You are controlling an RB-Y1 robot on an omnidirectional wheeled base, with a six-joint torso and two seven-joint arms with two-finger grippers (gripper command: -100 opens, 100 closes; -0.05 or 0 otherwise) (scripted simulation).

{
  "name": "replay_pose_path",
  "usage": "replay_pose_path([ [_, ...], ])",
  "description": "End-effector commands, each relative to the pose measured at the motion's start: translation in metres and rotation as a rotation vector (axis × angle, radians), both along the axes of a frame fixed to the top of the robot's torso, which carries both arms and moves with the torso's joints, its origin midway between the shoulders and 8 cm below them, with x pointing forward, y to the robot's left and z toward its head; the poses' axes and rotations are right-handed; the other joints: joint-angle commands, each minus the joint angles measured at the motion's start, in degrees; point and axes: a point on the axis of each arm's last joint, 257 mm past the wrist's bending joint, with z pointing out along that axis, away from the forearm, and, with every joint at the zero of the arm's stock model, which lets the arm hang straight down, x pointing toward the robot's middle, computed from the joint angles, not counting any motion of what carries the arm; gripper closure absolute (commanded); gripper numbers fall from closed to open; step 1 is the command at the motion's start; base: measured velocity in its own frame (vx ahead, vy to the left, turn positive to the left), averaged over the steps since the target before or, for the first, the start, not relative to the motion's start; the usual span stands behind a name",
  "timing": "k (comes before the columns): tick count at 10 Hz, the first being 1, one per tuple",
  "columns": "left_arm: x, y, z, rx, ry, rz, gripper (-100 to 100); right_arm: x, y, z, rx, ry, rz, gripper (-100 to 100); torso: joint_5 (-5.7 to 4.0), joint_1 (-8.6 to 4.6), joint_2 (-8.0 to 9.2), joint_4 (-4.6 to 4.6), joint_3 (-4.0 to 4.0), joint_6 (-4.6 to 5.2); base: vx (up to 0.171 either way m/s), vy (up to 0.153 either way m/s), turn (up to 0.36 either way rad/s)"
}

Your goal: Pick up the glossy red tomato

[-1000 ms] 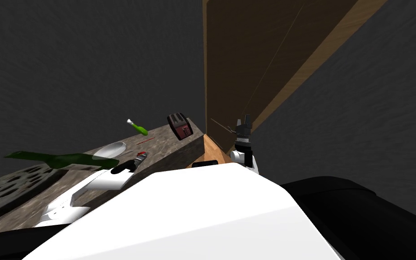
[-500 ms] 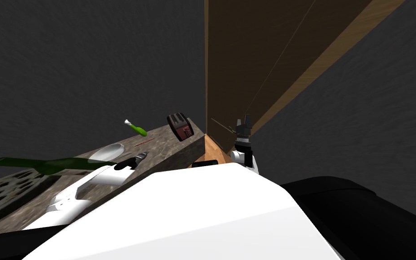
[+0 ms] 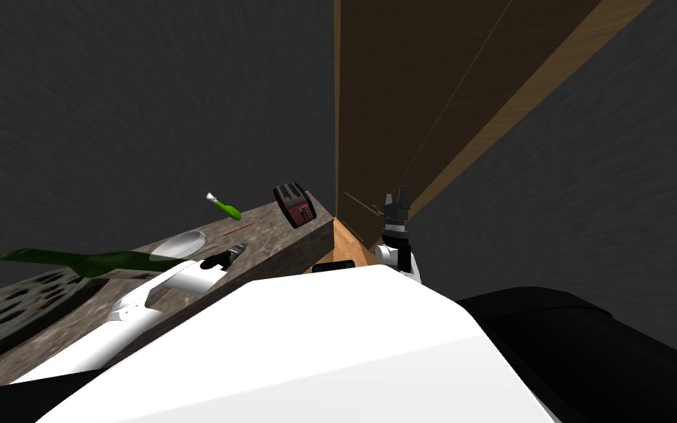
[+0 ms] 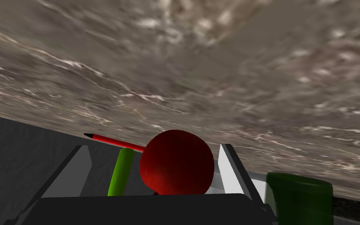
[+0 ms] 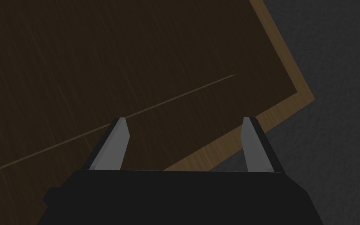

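Tomato [image 4: 177, 162] between spread left claw [image 4: 153, 147] blades — nearer one.

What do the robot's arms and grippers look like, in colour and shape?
The left forearm is a smooth white tube ending in a black wrist. The right arm is white with black joints. The left gripper and the right gripper each have a black boxy body and two thin, light grey, blade-shaped fingers with dark outer edges. I see no cables or markings.

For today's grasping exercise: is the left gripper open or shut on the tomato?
The left gripper is open: its fingers stand wide apart, with the tomato between them, clear of one finger.
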Motion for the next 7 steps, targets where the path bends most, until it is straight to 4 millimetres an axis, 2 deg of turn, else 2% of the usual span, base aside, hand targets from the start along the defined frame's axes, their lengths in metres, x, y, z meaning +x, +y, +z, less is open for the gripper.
replay_pose_path([
  [1, 0.011, 0.001, 0.001, 0.0, -0.006, -0.001, -100, 0.0, 0.0, 0.0, 0.0, 0.0, 0.0, 0, 0.0, 0.0, 0.0, 0.0, 0.0, 0.0, -0.023, 0.005, 0.017],
  [2, 0.008, -0.003, -0.004, -0.003, 0.004, -0.006, -100, 0.0, 0.0, 0.0, 0.0, 0.0, 0.0, 0, -0.01, 0.01, 0.0, 0.01, 0.0, 0.01, -0.021, 0.002, 0.007],
  [3, 0.019, 0.001, 0.0, 0.002, -0.007, -0.003, -100, 0.0, 0.0, 0.0, 0.0, 0.0, 0.0, 0, -0.01, 0.01, 0.0, 0.0, 0.0, 0.0, -0.024, 0.003, 0.019],
  [4, 0.016, -0.002, -0.005, -0.001, 0.005, -0.008, -100, 0.0, 0.0, 0.0, 0.0, 0.0, 0.0, 0, -0.01, 0.01, 0.0, 0.01, 0.0, 0.01, -0.021, 0.004, 0.006],
  [5, 0.025, 0.002, 0.0, 0.006, -0.006, -0.003, -100, 0.0, 0.0, 0.0, 0.0, 0.0, 0.0, 0, -0.01, 0.01, 0.0, 0.0, 0.0, 0.0, -0.021, 0.004, 0.022],
  [6, 0.022, -0.001, -0.005, 0.003, 0.006, -0.008, -100, 0.0, 0.0, 0.0, 0.0, 0.0, 0.0, 0, -0.01, 0.01, -0.01, 0.0, 0.0, 0.01, -0.02, 0.005, 0.005],
  [7, 0.031, 0.005, 0.0, 0.013, -0.005, -0.003, -100, 0.0, 0.0, 0.0, 0.0, 0.0, 0.0, 0, -0.01, 0.01, -0.01, 0.0, 0.0, 0.0, -0.028, 0.005, 0.02],
])
